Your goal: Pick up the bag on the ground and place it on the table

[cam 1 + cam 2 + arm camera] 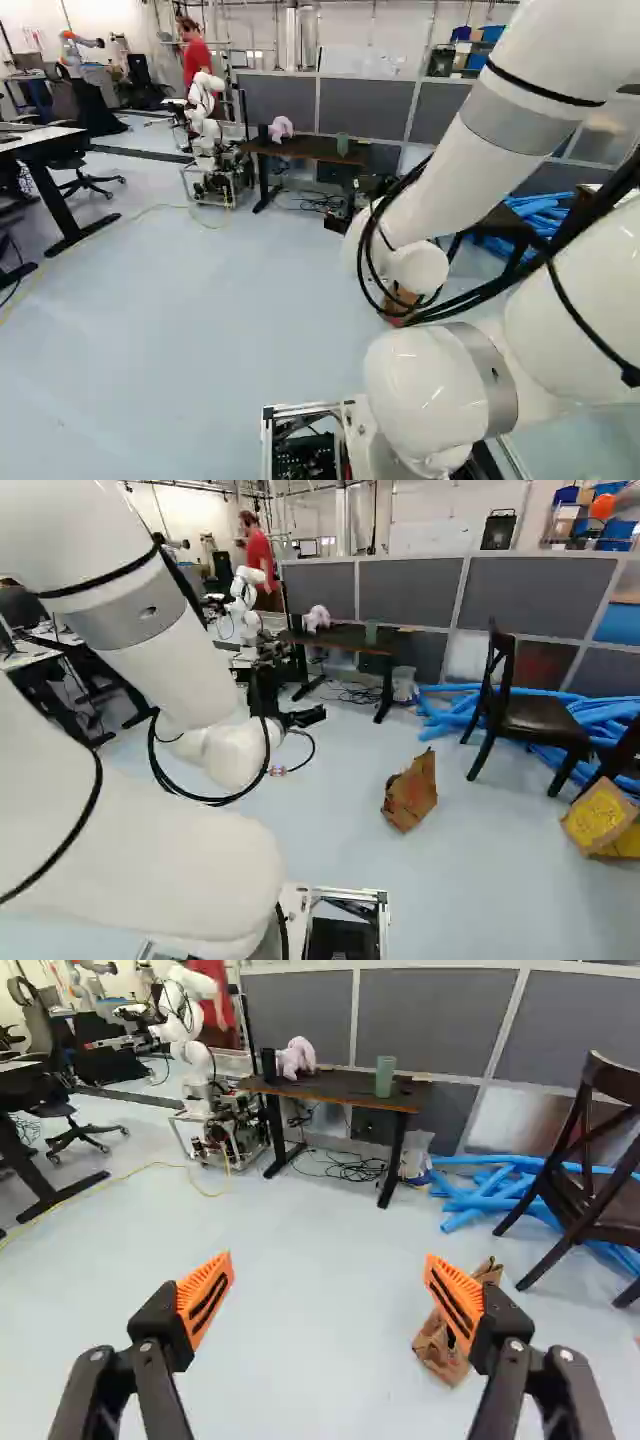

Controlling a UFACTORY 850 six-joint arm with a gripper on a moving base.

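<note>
1. And here I am, gripper (290, 705) reaching forward, jaws released and spread wide apart, looking out over a broad stretch of pale, smooth floor (290, 1260) that runs ahead to the desk (345, 1088).
2. Along one side of that stretch, a thin yellow cable (130, 1172) curves toward the wheeled frame of another robot (185, 1020), left of the desk. On the other side, a dark wooden chair (540, 717) and a spread of blue tubes (600, 720) mark the edge.
3. Under the desk, black cables (345, 1168) lie tangled between its legs; behind it run grey partition panels (410, 1020).
4. Now the bag (410, 792)! It sits on the floor, ahead of and lower than my right jaw, which partly covers it in the wrist view. It is well apart from the desk, on my side of it, and near the chair but apart from its legs.
5. What a texture: crumpled brown, papery, creased all over, with a ragged peak pointing up. My own pads (205, 1300) are bright orange, ribbed and slotted, on black mounts.
6. Up on the dark, flat desktop: a soft pink bundle (297, 1058), a black cylinder (268, 1065) beside it, and a green tumbler (384, 1076) near the right end.
</note>
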